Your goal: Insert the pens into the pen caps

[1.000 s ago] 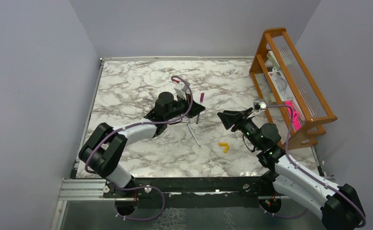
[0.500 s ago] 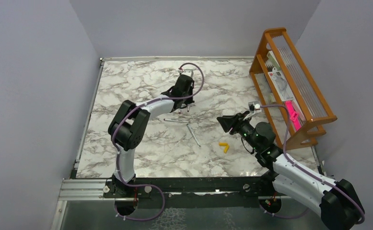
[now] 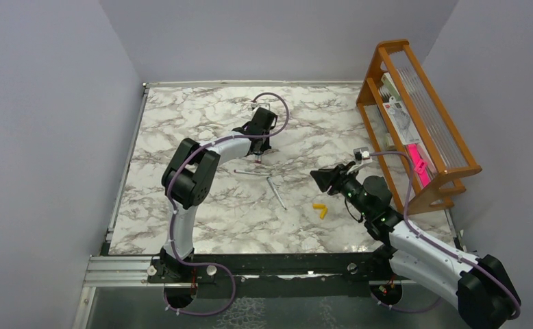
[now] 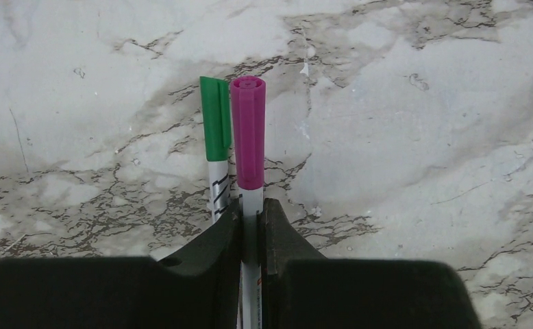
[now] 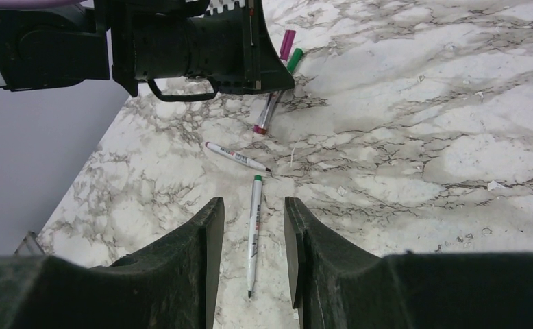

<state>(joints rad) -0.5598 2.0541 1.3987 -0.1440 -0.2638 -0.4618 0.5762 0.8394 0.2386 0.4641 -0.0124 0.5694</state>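
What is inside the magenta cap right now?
A white pen runs into the magenta cap, with the left jaws clamped on its barrel. Its tip cannot be seen because the cap covers it.

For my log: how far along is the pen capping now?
Done: green cap and magenta cap each sit on a pen. In hand: left end effector grips the magenta-capped pen. To do: two bare pens and two yellow caps; right end effector open.
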